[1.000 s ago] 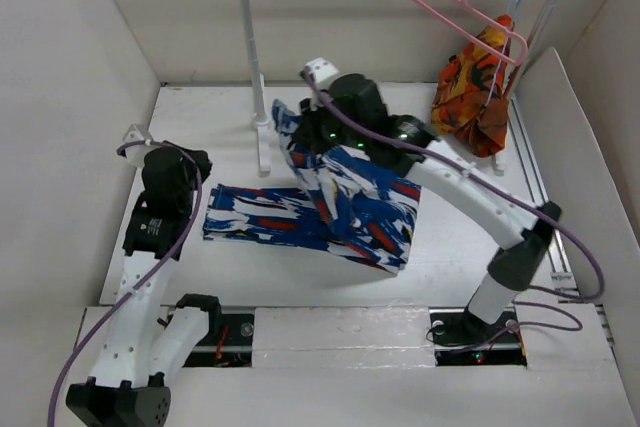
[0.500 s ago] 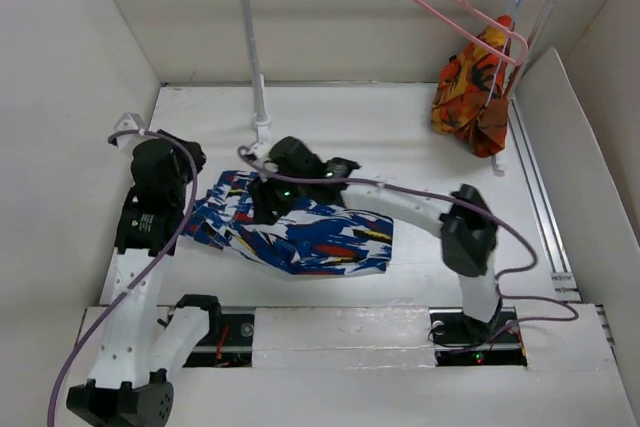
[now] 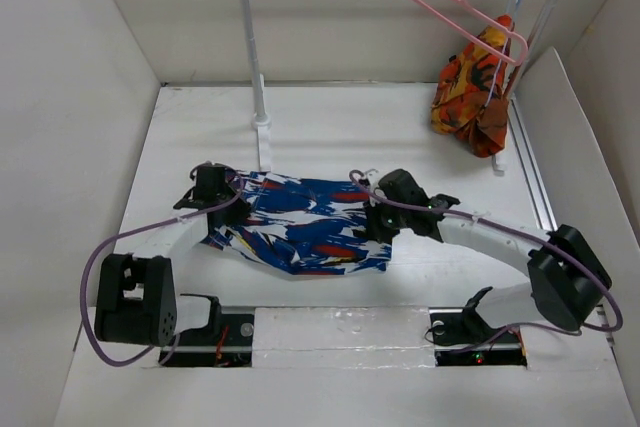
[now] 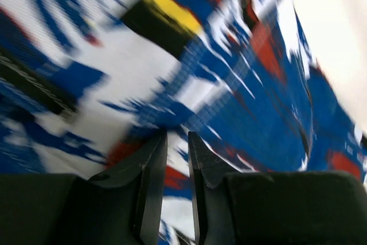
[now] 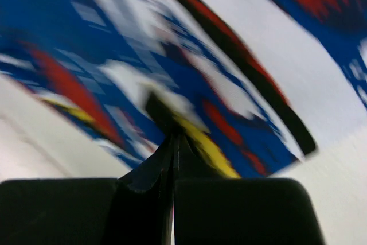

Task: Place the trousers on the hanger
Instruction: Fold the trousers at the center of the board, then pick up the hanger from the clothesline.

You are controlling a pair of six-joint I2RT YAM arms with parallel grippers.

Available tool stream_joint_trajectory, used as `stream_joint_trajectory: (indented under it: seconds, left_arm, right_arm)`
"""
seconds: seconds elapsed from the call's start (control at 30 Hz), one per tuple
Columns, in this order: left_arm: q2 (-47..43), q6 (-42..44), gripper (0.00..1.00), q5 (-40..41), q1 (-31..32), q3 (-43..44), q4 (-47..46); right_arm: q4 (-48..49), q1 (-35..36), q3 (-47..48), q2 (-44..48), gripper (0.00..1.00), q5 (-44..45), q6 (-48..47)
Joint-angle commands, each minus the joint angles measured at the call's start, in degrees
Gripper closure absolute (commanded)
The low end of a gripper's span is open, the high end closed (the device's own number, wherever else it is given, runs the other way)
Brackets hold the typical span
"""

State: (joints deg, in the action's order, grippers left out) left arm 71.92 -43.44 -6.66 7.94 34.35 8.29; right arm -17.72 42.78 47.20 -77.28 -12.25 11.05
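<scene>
With the trousers [image 3: 300, 232] spread on the desk [image 3: 200, 127], our left gripper [image 4: 176, 147] stood nearly closed at one end, our right gripper [image 5: 173, 142] shut and empty above the other; we judged both should lift evenly toward the hanger [image 3: 465, 17].

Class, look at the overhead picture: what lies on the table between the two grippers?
In the top external view, the trousers lie spread flat between the left gripper and right gripper.

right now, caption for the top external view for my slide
Both grippers, left and right, low at opposite ends of the trousers.
</scene>
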Motion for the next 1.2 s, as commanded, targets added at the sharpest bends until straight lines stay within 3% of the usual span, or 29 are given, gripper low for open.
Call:
stream_joint_trajectory:
  seconds: [0.0, 0.23, 0.37, 0.4, 0.43, 0.47, 0.5, 0.53, 0.57, 0.6, 0.63, 0.67, 0.7, 0.77, 0.87, 0.9, 0.93, 1.03, 1.17]
  left_arm:
    - [-0.3, -2.3, 0.82, 0.6, -5.3, -2.5, -5.0]
    - [-8.8, -4.5, 0.82, 7.8, -7.4, -4.7, 0.3]
    - [-16.1, -2.3, 0.81, 3.1, -7.4, 1.3, -1.3]
    - [-17.2, -1.5, 0.81, 2.9, -6.6, 3.0, -2.2]
    - [-16.7, -0.7, 0.80, 3.0, -5.8, 5.2, -2.0]
    - [-12.7, 3.4, 0.85, 2.9, -0.1, 14.8, 1.4]
    - [-12.7, 3.5, 0.86, 2.9, 0.0, 14.9, 1.5]
    - [-10.1, 4.1, 0.88, 2.5, 2.2, 16.4, 1.7]
    - [-8.9, 5.1, 0.97, 3.0, 7.8, 18.7, 1.6]
    - [-8.1, 5.1, 1.00, 4.0, 11.4, 19.3, 1.2]
    - [-6.8, 5.7, 1.00, 5.6, 15.2, 20.0, 0.0]
    - [-6.1, 6.0, 1.00, 10.1, 19.1, 21.0, -0.6]
    - [-5.2, 6.2, 1.00, 12.1, 26.7, 21.5, -1.2]
    - [-1.4, 6.6, 1.00, 16.0, 33.2, 23.5, -2.0]
    - [3.7, 4.8, 1.00, 17.3, 40.6, 24.4, -2.7]
    - [4.4, 4.2, 1.00, 15.9, 41.2, 23.9, -3.4]
    - [5.6, 3.6, 1.00, 14.2, 42.1, 23.3, -4.2]
    - [5.0, 2.3, 1.00, 10.7, 43.8, 19.7, -7.9]
    - [2.5, 3.2, 1.00, 10.9, 48.1, 16.6, -11.5]
  right_arm:
    - [4.5, -3.8, -4.9, 0.2, 1.00, -0.1, 0.6]
    - [3.7, -5.9, -10.3, 1.3, 1.00, 2.0, 1.5]
    - [-5.2, -3.6, 0.3, 3.2, 0.99, 2.5, -1.9]
    - [-7.4, -2.1, 3.5, 3.8, 0.96, 3.2, -3.4]
    - [-11.4, -2.1, 6.9, 4.7, 0.85, 3.5, -4.3]
    - [-16.5, -1.5, 21.9, 5.3, 0.66, 3.9, -7.9]
    - [-16.6, -1.5, 22.1, 5.3, 0.65, 3.9, -8.0]
    - [-18.7, -3.0, 25.9, 5.3, 0.58, 5.8, -9.4]
    - [-19.9, -4.4, 33.8, 4.7, 0.58, 6.5, -13.4]
    - [-21.0, -6.5, 38.1, 4.1, 0.64, 6.5, -15.2]
    - [-22.9, -11.4, 42.5, 3.1, 0.88, 4.2, -17.0]
    - [-23.3, -14.0, 46.9, 0.7, 1.00, 2.9, -18.4]
    - [-23.8, -16.7, 55.2, -0.8, 1.00, 1.5, -20.3]
    - [-24.9, -24.8, 63.8, -3.9, 1.00, -4.7, -22.4]
    - [-24.1, -32.5, 75.6, -9.0, 0.99, -7.2, -23.5]
    - [-24.7, -38.0, 78.6, -12.4, 0.91, -8.2, -23.9]
    - [-26.0, -40.6, 83.6, -14.1, 0.68, -11.9, -24.4]
    - [-27.1, -48.7, 87.8, -19.2, 0.35, -15.4, -25.6]
    - [-24.5, -53.7, 89.3, -21.3, 0.25, -13.9, -26.2]
